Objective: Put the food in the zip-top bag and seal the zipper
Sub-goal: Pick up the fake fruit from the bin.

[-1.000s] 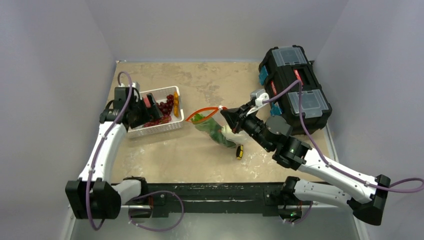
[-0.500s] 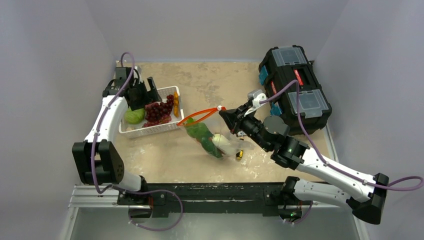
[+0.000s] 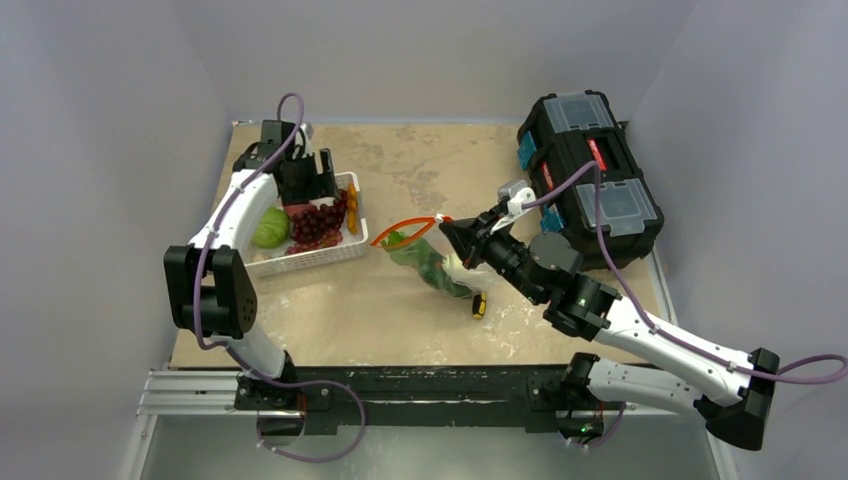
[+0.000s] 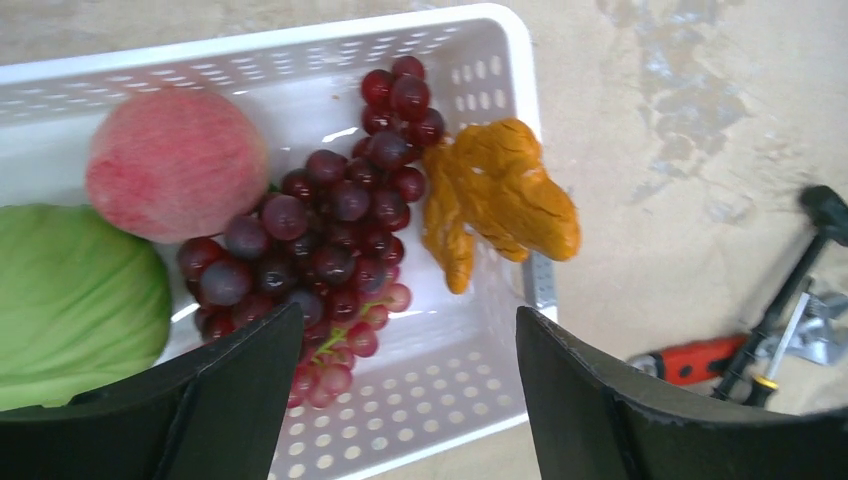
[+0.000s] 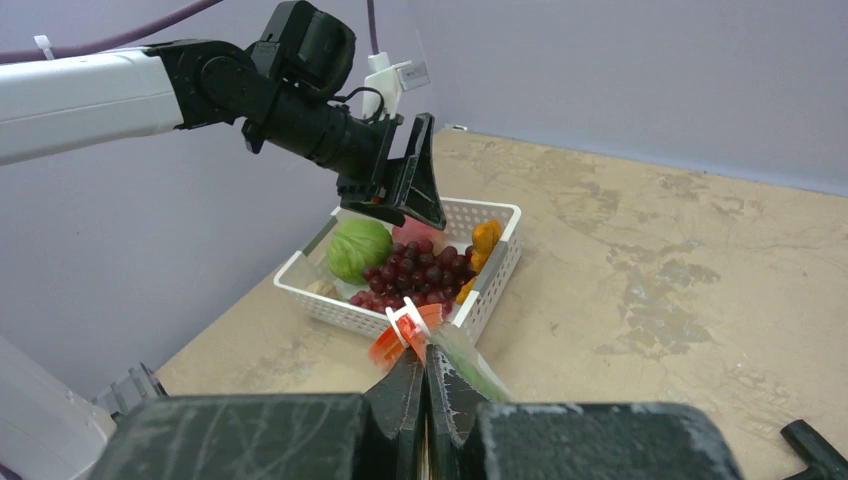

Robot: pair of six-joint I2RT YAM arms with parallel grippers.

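Loading step, by the look of it: fetching another piece. Left gripper (image 4: 408,330), jaws spread, poised over white slatted basket (image 4: 520,60) at upper left, containing dark red grapes (image 4: 330,240), pink peach (image 4: 175,160), green cabbage (image 4: 70,290), orange ginger root (image 4: 500,195). Right gripper (image 5: 422,390), fingers pressed together, pinching red-orange zipper strip (image 3: 405,225) of clear crinkly zip-top bag (image 3: 452,283) at centre, leafy greens (image 3: 425,262) inside. Next, probably: lower and close on one item.

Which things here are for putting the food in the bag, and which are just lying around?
For the job: bag, zipper, grapes, peach, cabbage, orange piece.
Just lying around: toolbox, wrench, hammer.
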